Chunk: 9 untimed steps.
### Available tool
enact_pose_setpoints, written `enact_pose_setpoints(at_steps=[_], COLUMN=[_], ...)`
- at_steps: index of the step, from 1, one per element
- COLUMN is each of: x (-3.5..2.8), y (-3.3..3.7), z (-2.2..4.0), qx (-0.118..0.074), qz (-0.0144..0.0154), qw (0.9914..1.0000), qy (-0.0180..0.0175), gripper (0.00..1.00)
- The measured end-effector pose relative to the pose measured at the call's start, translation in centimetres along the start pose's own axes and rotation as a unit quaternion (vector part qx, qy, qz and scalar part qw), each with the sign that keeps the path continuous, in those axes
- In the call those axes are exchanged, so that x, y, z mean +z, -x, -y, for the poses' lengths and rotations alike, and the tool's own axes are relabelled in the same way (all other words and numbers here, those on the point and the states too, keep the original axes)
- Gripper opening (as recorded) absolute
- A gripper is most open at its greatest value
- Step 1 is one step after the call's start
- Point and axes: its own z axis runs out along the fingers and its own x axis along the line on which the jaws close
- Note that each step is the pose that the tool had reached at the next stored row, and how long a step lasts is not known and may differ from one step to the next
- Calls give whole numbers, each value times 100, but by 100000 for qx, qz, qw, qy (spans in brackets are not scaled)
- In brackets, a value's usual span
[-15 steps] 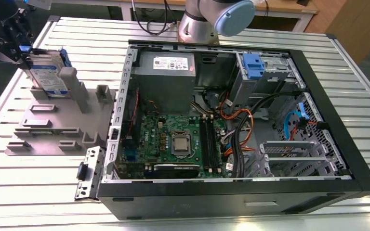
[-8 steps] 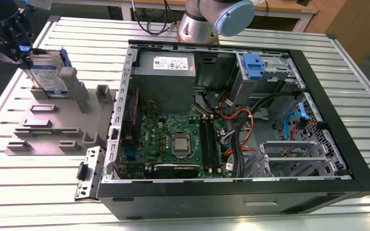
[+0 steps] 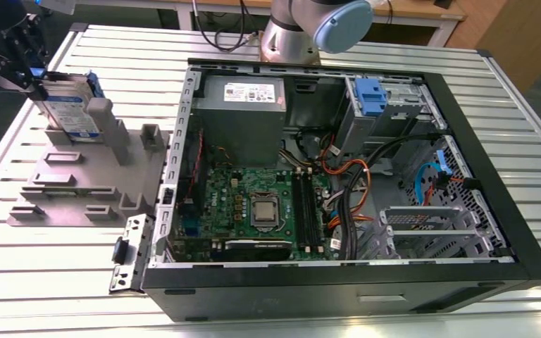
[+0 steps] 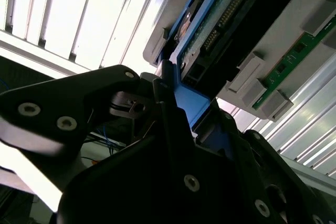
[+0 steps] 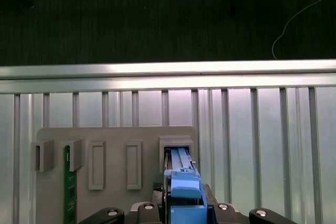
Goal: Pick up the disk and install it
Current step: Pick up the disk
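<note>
Standing upright in an end slot of the grey fixture [image 3: 73, 186], the disk [image 3: 71, 109] has its blue handle clamped in the tool [image 4: 194, 103]. A green memory stick [image 5: 66, 192] stands some slots away. The open computer case [image 3: 346, 289] sits beside the fixture on the desk [image 3: 515, 105].

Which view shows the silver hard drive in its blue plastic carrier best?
The exterior view: the silver hard drive in its blue carrier stands upright in the grey slotted holder, label visible. The first wrist view shows its blue carrier end edge-on; the second wrist view, its underside close up.
</note>
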Motion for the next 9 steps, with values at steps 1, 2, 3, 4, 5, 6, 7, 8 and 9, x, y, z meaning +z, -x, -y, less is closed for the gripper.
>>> enact_pose_setpoints(at_steps=[1,2,3,4,5,6,7,8,9], x=[0,0,0,0,0,0,-3,-10,-15], y=[0,0,1,2,2,2,3,3,3], z=[0,0,0,0,0,0,0,0,0], qx=[1,0,0,2,3,1,1,5,2], qz=[1,0,2,-1,-1,0,-1,-1,4], qw=[100000,100000,100000,100000,100000,100000,100000,100000,100000], qy=[1,0,-1,-1,2,0,4,7,-3], gripper=[37,37,37,37,37,37,37,37,37])
